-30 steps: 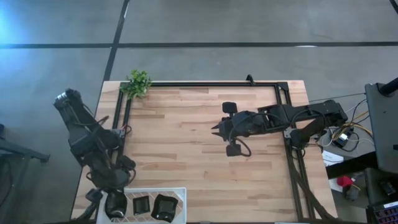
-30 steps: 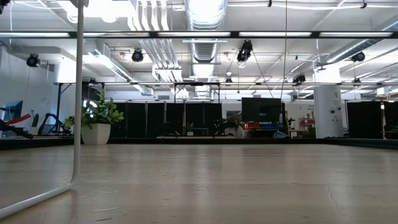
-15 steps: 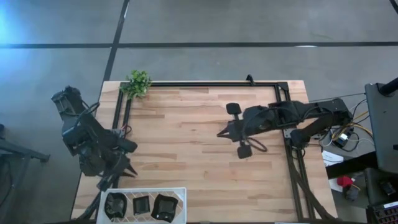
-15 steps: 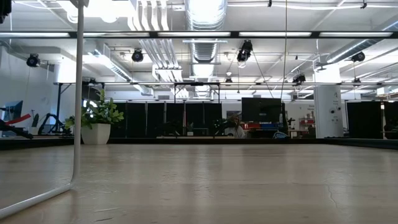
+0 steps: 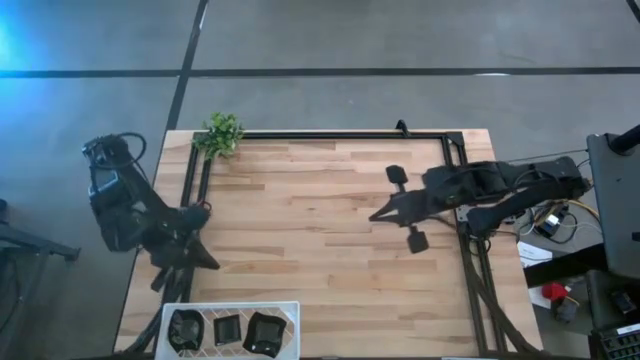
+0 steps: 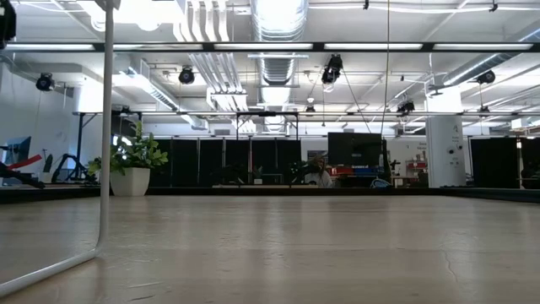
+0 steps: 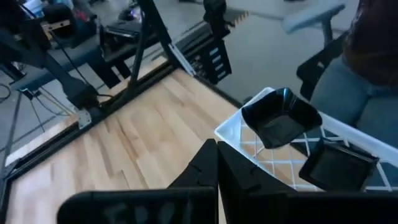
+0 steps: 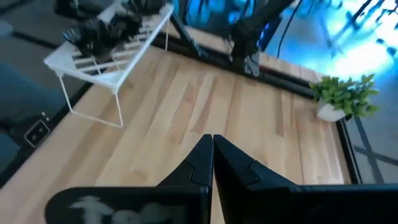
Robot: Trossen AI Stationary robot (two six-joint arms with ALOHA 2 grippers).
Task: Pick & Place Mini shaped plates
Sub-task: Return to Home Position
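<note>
Black mini shaped plates [image 5: 227, 330], three side by side on white wire shelf [image 5: 232, 304], at left corner of surface [image 5: 300, 230] away from green plant [image 5: 222, 132]. Just beyond shelf, left arm [image 5: 135, 215], jaws clenched, empty. Over right side, right arm [image 5: 480, 190], jaws likewise clenched, empty.
</note>
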